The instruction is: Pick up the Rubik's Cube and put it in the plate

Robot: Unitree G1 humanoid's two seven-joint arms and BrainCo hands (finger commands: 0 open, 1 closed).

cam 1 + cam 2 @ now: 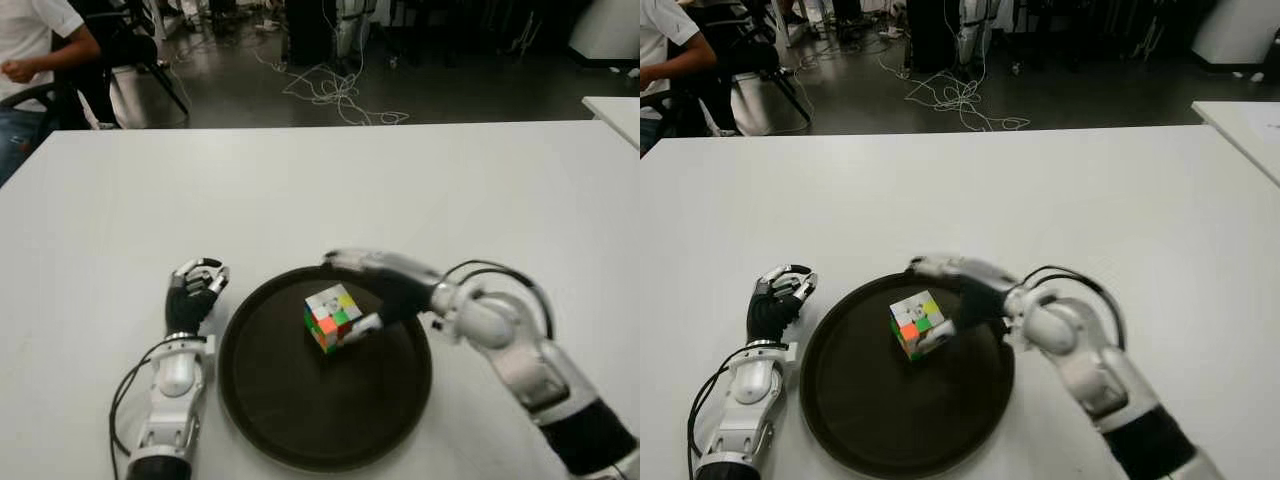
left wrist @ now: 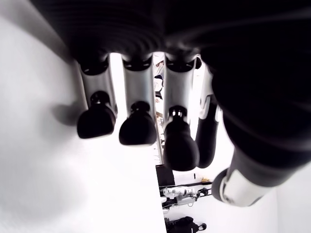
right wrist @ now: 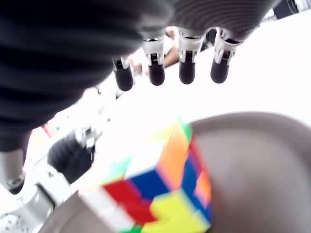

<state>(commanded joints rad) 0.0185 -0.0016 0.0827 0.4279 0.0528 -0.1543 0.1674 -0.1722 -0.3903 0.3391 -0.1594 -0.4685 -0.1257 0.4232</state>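
The Rubik's Cube (image 1: 333,317) sits in the round dark plate (image 1: 262,410), slightly above its middle, with one corner turned toward me. My right hand (image 1: 352,293) reaches in from the right. Its fingers (image 3: 187,73) stretch straight out over the cube (image 3: 160,189) without touching it, and its thumb lies close to the cube's right side. This hand is open and holds nothing. My left hand (image 1: 195,290) shows on the white table just left of the plate, fingers loosely bent and empty.
The white table (image 1: 320,190) stretches far beyond the plate. A seated person (image 1: 30,50) and a chair are past its far left corner. Cables (image 1: 335,95) lie on the floor behind, and another table's edge (image 1: 615,110) shows at far right.
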